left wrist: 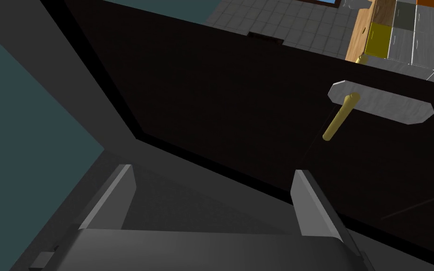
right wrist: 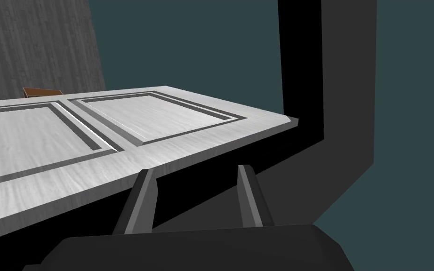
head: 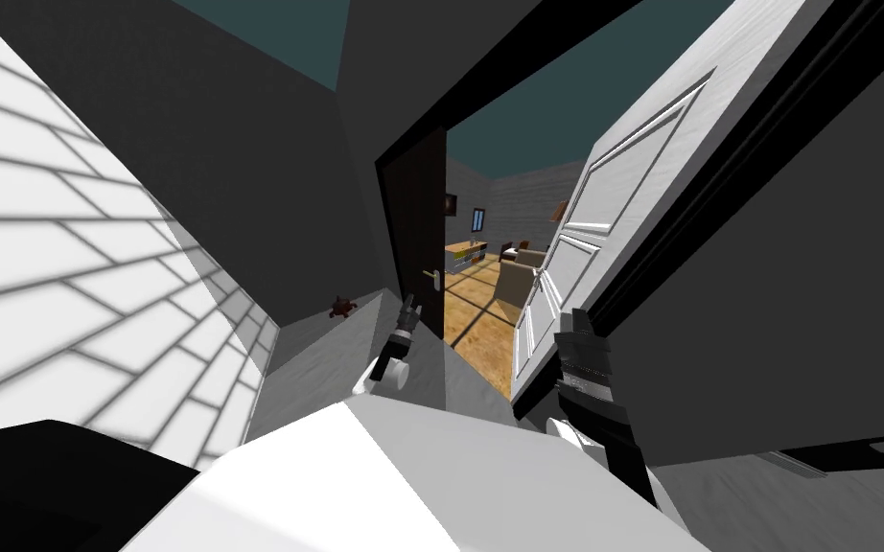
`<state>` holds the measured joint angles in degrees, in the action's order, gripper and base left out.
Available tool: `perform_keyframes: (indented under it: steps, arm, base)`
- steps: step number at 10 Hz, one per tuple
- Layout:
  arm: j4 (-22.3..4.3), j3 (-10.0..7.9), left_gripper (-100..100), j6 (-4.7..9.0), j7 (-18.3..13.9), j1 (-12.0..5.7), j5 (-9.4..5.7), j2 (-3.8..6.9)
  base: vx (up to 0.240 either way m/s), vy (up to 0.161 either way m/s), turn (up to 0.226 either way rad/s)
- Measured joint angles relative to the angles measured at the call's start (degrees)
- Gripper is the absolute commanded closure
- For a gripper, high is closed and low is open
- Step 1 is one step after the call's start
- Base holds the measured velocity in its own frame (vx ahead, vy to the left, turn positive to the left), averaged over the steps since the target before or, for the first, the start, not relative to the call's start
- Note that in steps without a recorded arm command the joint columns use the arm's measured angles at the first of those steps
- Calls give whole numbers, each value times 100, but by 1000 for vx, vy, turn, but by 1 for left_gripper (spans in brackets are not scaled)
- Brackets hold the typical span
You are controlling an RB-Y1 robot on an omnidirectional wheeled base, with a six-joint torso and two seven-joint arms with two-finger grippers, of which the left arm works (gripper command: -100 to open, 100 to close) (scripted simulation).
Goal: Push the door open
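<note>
A doorway stands ahead with two leaves. The dark leaf [head: 419, 230] on the left carries a brass lever handle [left wrist: 339, 118] on a grey plate [left wrist: 392, 106]. My left gripper [head: 409, 312] is open [left wrist: 211, 188] just short of that dark face, with the handle beyond and to one side of its fingers. The white panelled leaf [head: 579, 249] on the right is swung partly into the far room. My right gripper [head: 576, 322] sits at that leaf's near edge [right wrist: 197, 162], open [right wrist: 197, 186] with a narrower gap and nothing between its fingers.
Through the gap lies a room with a wooden floor [head: 478, 321], an armchair [head: 519, 275] and a low cabinet [head: 465, 257]. A white brick wall [head: 66, 268] is close on my left and a dark wall [head: 795, 287] on my right. A small reddish object [head: 340, 308] lies on the floor.
</note>
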<state>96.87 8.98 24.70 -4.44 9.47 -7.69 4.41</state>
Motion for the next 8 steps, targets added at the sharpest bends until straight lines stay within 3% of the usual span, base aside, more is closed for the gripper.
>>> perform_keyframes:
  steps: [5,8]
  arm:
    - [-725,154,-100,6,-37,-502,-101,125]
    - [-1063,289,-100,4,-22,-707,-140,159]
  base:
    - [88,109,-68]
    - [76,105,-74]
